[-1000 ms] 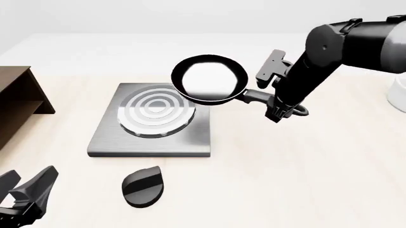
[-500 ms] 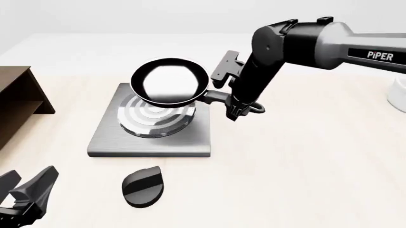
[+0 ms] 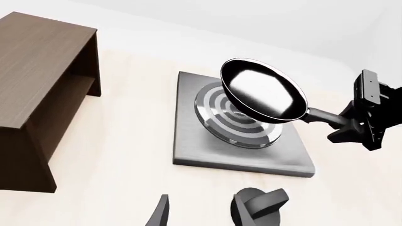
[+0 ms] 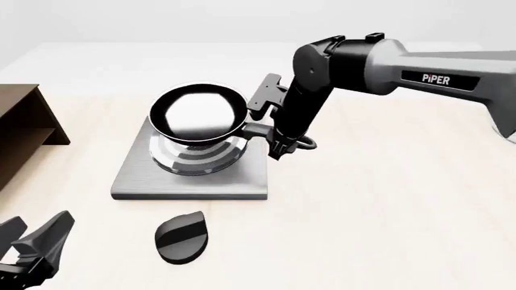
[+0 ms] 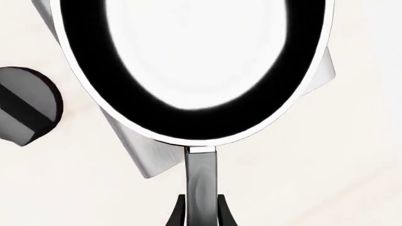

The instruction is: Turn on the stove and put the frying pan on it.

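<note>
The frying pan (image 4: 197, 113) is a glossy black round pan. My right gripper (image 4: 279, 144) is shut on its long handle (image 4: 256, 129) and holds it in the air just over the stove's ring burner (image 4: 196, 156). The right wrist view shows the pan (image 5: 195, 61) with the handle (image 5: 201, 174) between my fingers (image 5: 179, 212). The grey stove plate (image 4: 193, 182) lies flat on the table. The black teardrop knob (image 4: 183, 237) lies in front of it. My left gripper (image 4: 32, 234) is open and empty at the near left corner, away from the knob.
A brown wooden shelf (image 4: 20, 127) stands at the left edge, also in the left wrist view (image 3: 37, 70). That view shows the pan (image 3: 264, 89) over the burner (image 3: 232, 126), the knob (image 3: 257, 207) and my right gripper (image 3: 358, 129).
My right arm has carried the pan to the left, from beside the stove's back right corner to over the ring burner, and a little lower. The left gripper and the knob have not moved.
</note>
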You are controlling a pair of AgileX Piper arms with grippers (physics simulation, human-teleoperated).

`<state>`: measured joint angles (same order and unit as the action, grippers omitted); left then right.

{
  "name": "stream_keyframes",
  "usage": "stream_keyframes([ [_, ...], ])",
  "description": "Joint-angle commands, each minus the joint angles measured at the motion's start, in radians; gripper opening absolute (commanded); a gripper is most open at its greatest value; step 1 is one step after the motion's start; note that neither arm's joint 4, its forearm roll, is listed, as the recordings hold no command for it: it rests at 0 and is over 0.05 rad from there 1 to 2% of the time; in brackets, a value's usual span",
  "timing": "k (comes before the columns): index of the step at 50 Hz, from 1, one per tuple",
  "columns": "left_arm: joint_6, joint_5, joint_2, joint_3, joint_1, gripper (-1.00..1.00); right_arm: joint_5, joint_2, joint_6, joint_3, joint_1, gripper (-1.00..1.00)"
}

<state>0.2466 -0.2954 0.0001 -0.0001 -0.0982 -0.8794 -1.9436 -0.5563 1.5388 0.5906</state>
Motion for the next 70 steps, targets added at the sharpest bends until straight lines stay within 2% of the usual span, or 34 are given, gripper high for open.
stream_keyframes([
  [1, 0.003, 0.001, 0.000, 0.000, -0.001, 1.00, 0.022, -0.015, 0.017, 0.016, 0.003, -1.00],
  [8, 0.005, 0.002, 0.000, 0.000, -0.001, 1.00, 0.035, -0.025, 0.008, 0.010, -0.011, -1.00],
  [12, 0.005, 0.002, 0.000, 0.000, -0.001, 1.00, 0.044, -0.031, 0.013, 0.001, -0.012, -1.00],
  [13, 0.005, 0.002, 0.000, 0.000, -0.002, 1.00, 0.044, -0.037, 0.031, 0.002, 0.001, -1.00],
  [35, 0.010, 0.005, 0.000, 0.000, -0.002, 1.00, 0.089, -0.082, 0.046, -0.033, -0.005, -1.00],
  [54, 0.011, 0.007, 0.000, 0.000, -0.003, 1.00, 0.085, -0.103, 0.082, -0.018, 0.007, -1.00],
  [55, 0.010, 0.007, 0.000, 0.000, -0.003, 1.00, 0.082, -0.097, 0.077, -0.016, 0.002, 1.00],
  [62, 0.009, 0.006, 0.000, 0.000, -0.003, 1.00, 0.033, -0.034, 0.074, 0.013, 0.004, 1.00],
  [64, 0.006, 0.006, 0.000, 0.000, -0.004, 1.00, 0.017, -0.015, 0.093, 0.026, 0.017, 1.00],
  [66, 0.006, 0.007, 0.000, 0.000, -0.004, 1.00, 0.019, 0.004, 0.067, 0.016, 0.002, 1.00],
  [69, 0.006, 0.007, 0.000, 0.000, -0.005, 1.00, 0.000, 0.025, 0.087, 0.027, 0.022, 1.00],
  [70, 0.006, 0.006, 0.000, 0.000, -0.005, 1.00, -0.016, 0.032, 0.124, 0.043, 0.052, 1.00],
])
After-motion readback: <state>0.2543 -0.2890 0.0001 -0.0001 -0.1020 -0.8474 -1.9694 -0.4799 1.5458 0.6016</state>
